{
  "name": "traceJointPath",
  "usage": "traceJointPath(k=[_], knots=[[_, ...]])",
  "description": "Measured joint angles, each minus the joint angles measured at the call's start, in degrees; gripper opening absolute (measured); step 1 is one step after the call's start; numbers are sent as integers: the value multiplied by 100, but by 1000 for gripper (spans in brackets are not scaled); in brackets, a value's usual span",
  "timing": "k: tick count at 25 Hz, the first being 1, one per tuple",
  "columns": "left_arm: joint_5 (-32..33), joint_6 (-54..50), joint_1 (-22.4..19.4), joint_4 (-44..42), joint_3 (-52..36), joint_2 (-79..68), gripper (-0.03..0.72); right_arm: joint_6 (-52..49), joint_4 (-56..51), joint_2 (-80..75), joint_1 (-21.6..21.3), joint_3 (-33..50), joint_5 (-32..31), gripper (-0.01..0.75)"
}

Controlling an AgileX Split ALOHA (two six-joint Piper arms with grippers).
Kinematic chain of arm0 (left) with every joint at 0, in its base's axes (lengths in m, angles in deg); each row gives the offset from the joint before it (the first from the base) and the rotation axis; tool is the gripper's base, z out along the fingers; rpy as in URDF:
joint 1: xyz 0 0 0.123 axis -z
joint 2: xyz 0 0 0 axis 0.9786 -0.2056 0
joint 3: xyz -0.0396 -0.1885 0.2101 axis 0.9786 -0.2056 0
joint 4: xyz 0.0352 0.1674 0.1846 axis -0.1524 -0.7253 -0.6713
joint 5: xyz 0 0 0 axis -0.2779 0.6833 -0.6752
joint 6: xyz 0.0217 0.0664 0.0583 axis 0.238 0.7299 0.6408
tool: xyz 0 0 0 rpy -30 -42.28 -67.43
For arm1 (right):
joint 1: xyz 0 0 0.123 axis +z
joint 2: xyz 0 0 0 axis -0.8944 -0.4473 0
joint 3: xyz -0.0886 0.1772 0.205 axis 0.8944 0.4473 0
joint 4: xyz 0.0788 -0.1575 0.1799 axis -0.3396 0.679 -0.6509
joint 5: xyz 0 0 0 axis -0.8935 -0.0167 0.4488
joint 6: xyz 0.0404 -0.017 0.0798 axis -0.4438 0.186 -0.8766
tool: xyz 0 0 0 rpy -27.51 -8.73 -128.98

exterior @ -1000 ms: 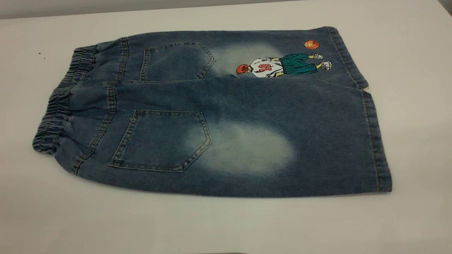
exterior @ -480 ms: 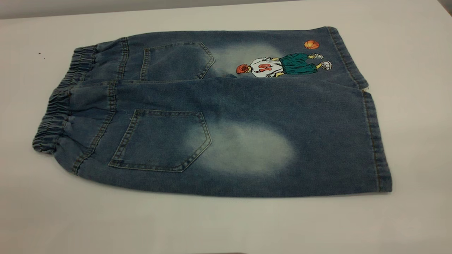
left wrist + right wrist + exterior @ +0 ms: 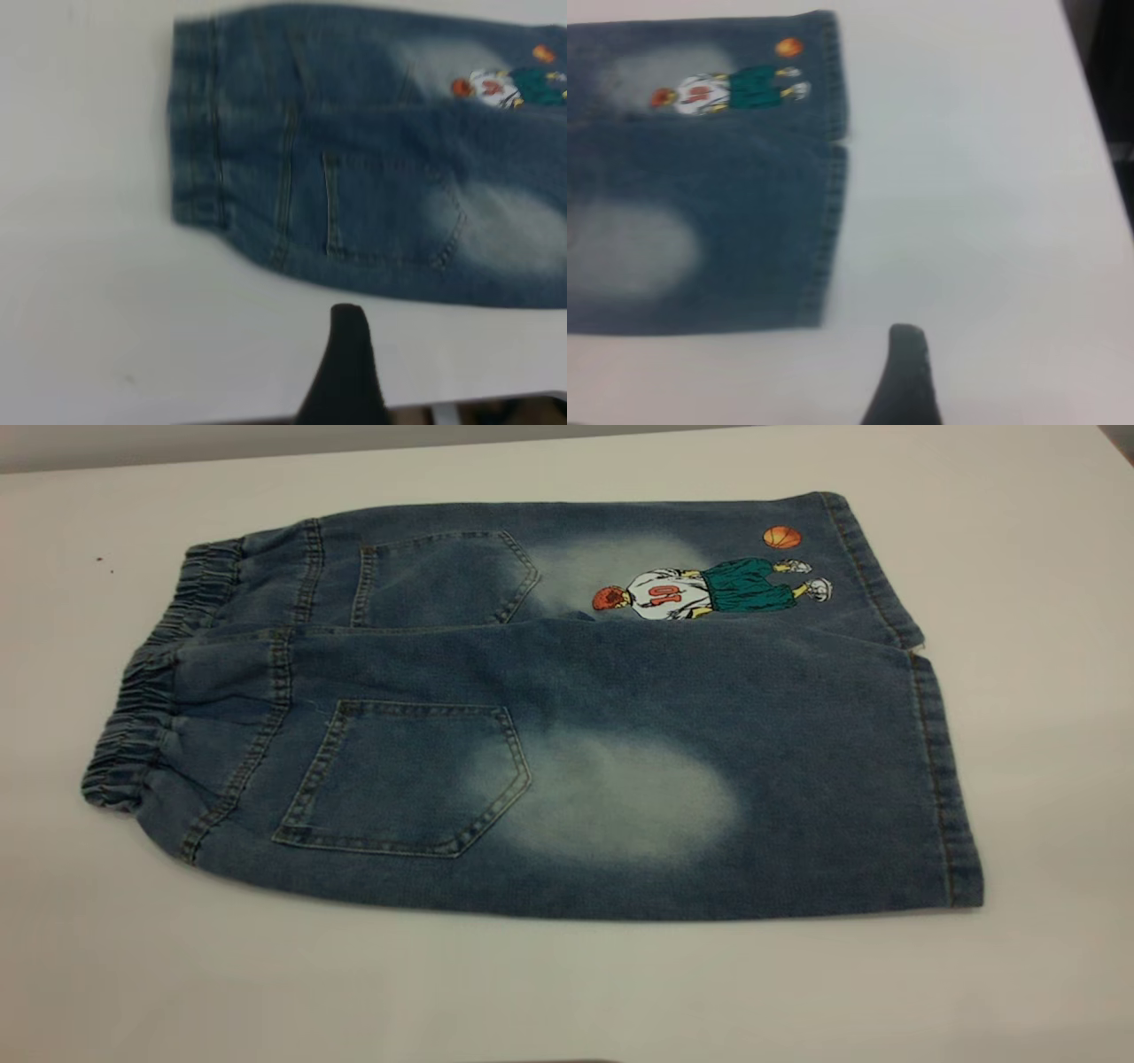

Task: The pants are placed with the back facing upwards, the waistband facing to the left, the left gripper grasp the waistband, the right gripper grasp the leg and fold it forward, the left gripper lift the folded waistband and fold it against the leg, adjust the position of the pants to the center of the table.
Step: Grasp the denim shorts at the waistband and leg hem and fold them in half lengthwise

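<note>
Pants [image 3: 549, 708] lay flat, back up, on the table [image 3: 567, 992], waistband [image 3: 142, 717] at left; neither gripper touched them, and whether their fingers were apart could not be told. Clean grasps on waistband and leg [image 3: 709, 797] hem would likely keep the fold square.

This looks like a bare robot test bench in a lab, not a home. A large plain white table [image 3: 1019, 691] fills nearly the whole exterior view, with only a strip of grey wall [image 3: 266, 443] behind its far edge. One pair of denim pants [image 3: 549, 708] lies spread flat on it. Each wrist view shows a black gripper finger [image 3: 345, 372] above the table.
</note>
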Motion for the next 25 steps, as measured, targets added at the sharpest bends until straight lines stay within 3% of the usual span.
traceJointPath(k=[7,14,18,25], knots=[[-1190,-115,0,274,0,-2913,547,219,-130,-1703,0,-612,682,529],[-3156,99,0,273,0,-5689,547,387,-343,-2748,0,-618,1155,528],[-3951,103,-4,267,0,-6774,547,473,-384,-2837,0,-618,1196,528],[-4446,353,-6,267,298,-8158,547,497,-408,-2837,0,-618,1198,529]])
